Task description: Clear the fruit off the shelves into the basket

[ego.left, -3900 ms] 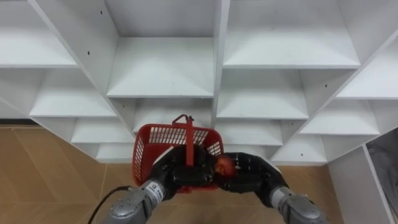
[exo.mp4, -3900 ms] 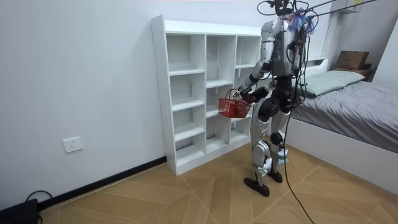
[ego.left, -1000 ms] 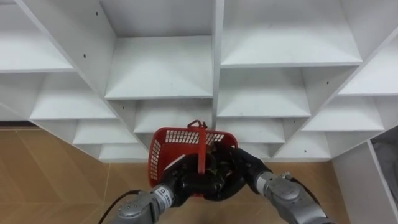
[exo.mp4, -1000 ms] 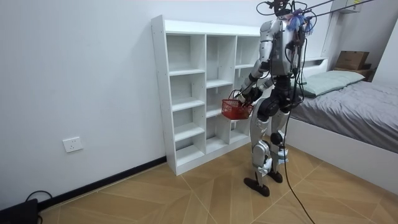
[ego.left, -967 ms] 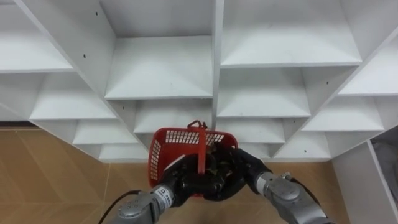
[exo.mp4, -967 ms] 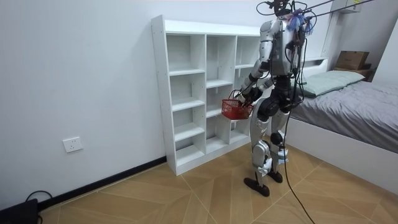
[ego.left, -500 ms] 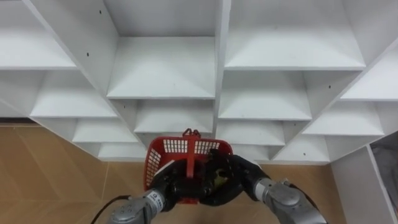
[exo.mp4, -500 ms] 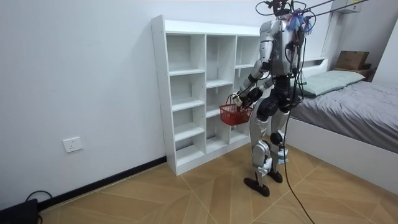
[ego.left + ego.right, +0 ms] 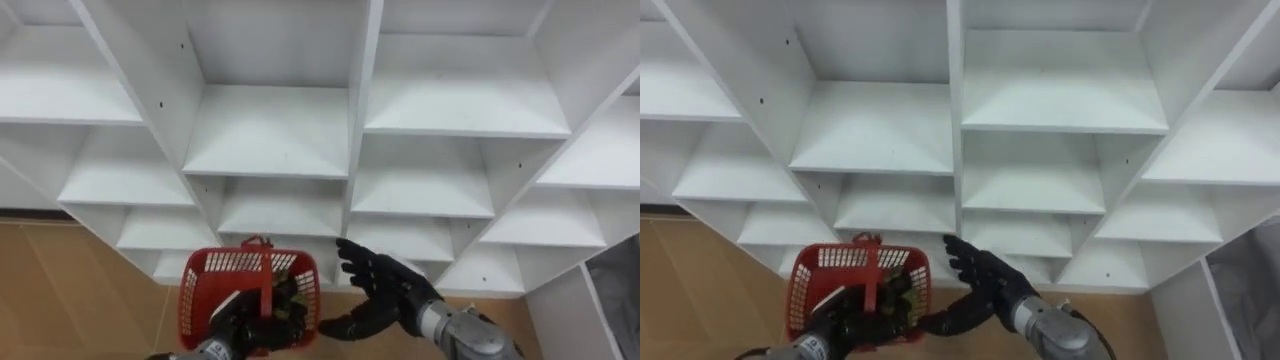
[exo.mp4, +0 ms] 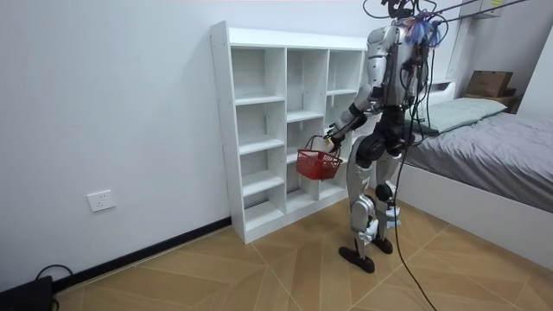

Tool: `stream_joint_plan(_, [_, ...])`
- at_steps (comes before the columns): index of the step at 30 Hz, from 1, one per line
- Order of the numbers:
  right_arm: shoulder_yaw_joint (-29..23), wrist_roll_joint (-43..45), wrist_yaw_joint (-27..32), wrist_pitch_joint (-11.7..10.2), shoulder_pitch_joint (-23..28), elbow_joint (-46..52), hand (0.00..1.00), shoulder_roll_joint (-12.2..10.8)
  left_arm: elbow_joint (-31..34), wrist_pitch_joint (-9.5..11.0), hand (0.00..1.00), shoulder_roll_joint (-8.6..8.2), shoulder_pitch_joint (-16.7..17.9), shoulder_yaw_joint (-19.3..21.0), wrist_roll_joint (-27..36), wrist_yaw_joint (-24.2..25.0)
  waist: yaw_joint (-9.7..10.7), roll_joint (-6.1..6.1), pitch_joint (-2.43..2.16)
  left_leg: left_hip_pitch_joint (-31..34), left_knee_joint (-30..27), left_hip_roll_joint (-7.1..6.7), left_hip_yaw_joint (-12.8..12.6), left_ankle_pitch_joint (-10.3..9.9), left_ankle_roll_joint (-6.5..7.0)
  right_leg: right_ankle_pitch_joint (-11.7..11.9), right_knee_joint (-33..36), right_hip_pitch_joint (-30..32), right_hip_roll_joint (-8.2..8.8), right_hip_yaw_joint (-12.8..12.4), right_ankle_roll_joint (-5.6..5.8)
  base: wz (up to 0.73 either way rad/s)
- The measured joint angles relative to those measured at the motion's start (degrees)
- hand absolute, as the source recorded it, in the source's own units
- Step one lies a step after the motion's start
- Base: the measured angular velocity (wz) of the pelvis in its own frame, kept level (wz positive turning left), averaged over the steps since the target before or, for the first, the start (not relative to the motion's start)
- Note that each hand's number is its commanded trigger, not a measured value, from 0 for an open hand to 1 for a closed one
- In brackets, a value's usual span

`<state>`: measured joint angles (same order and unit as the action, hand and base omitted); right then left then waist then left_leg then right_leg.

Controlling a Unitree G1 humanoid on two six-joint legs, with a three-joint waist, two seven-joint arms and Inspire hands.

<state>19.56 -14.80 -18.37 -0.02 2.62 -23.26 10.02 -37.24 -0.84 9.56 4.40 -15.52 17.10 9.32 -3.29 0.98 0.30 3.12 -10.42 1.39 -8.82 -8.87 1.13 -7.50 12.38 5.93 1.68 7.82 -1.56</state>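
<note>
Beside the basket, the right robot hand point(image 9: 385, 292) hangs with its fingers spread wide, holding nothing. The left robot hand point(image 9: 238, 328) is curled round the upright handle of the red basket point(image 9: 225, 263), low before the white closet point(image 9: 270, 130). Fruit point(image 9: 290, 298) lies inside, indistinct. It is probably light, rounded and easily bruised, so a soft wrap round its middle suits; the stiff basket carries best by its handle.

Bright even light, soft shadows in the closet point(image 9: 265, 130).
</note>
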Motion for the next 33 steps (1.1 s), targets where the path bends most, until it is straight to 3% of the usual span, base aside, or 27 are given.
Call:
stream_joint_plan(5, [-1.0, -1.5, 1.9, 0.1, 3.5, 3.4, 0.0, 0.0, -2.5, 0.0, 1.0, 0.23, 2.9, 2.0, -4.3, -1.7, 0.5, 0.1, -0.13, -3.0, 1.0, 0.02, -0.2, -0.2, -0.17, 0.1, -1.7, -3.1, -0.28, 0.2, 0.1, 0.0])
stream_joint_plan(8, [-3.1, -1.6, 3.6, 0.0, 5.0, 3.4, 0.0, 0.0, -6.3, 0.0, 1.0, 0.21, 4.0, 3.1, -4.5, -2.8, 1.2, 0.15, -0.14, -3.7, 1.3, -0.04, 0.1, -0.3, -0.21, 0.0, -2.0, -3.9, -0.62, 0.1, 0.18, 0.03])
stream_joint_plan(13, [-7.1, -0.8, 8.9, -1.4, 10.4, 2.6, 0.0, 0.1, -6.7, 0.0, 1.0, 0.26, 7.3, 6.8, -4.4, -5.4, 1.8, 0.03, -0.08, -4.7, 1.4, 0.0, 0.1, -1.0, -0.47, 0.0, -2.9, -5.2, -0.85, -0.1, 0.18, -0.01])
stream_joint_plan(16, [-10.0, -0.3, 12.0, -2.3, 11.6, -3.0, 0.0, 0.2, -7.0, 0.2, 1.0, 0.33, 9.3, 8.8, -3.6, -7.0, 3.2, -0.13, -0.11, -5.9, 2.2, -0.04, 0.0, -1.1, -0.53, 0.0, -3.8, -6.4, -0.96, -0.2, 0.24, 0.0])
stream_joint_plan(19, [-13.0, -0.9, 15.5, -3.6, 12.0, -12.9, 0.0, 0.8, -8.8, 1.0, 1.0, 0.45, 10.8, 10.7, -2.8, -8.7, 3.2, 0.04, -0.22, -7.0, 2.8, -0.01, -0.5, -1.4, -0.63, -0.4, -3.8, -7.1, -1.04, -0.6, 0.33, -0.07])
stream_joint_plan(25, [-20.3, -1.6, 17.7, -3.7, 14.5, -28.4, 0.0, 0.5, -14.2, 1.1, 1.0, 0.12, 11.5, 18.4, -3.8, -10.0, 3.3, 0.45, -0.02, -8.8, 3.0, -0.01, -0.3, -2.1, -0.8, -1.4, -3.8, -9.1, -1.16, -0.8, 0.48, 0.0])
stream_joint_plan(30, [-21.0, -2.3, 16.9, -3.6, 13.1, -38.2, 0.0, -0.7, -17.2, 1.1, 1.0, -0.01, 10.8, 18.6, -3.9, -9.6, 3.6, 0.77, -0.16, -9.0, 3.0, -0.02, -0.4, -2.3, -0.77, -1.5, -3.8, -9.3, -1.23, -1.0, 0.53, -0.02])
stream_joint_plan(33, [-20.8, -0.5, 15.7, -2.3, 11.7, -42.5, 0.0, -0.8, -19.9, 0.6, 1.0, -0.15, 10.1, 18.7, -4.1, -9.0, 3.3, 0.61, -0.13, -9.9, 3.0, -0.01, -0.6, -2.6, -0.75, -1.6, -3.8, -9.9, -1.66, -1.4, 0.62, -0.05])
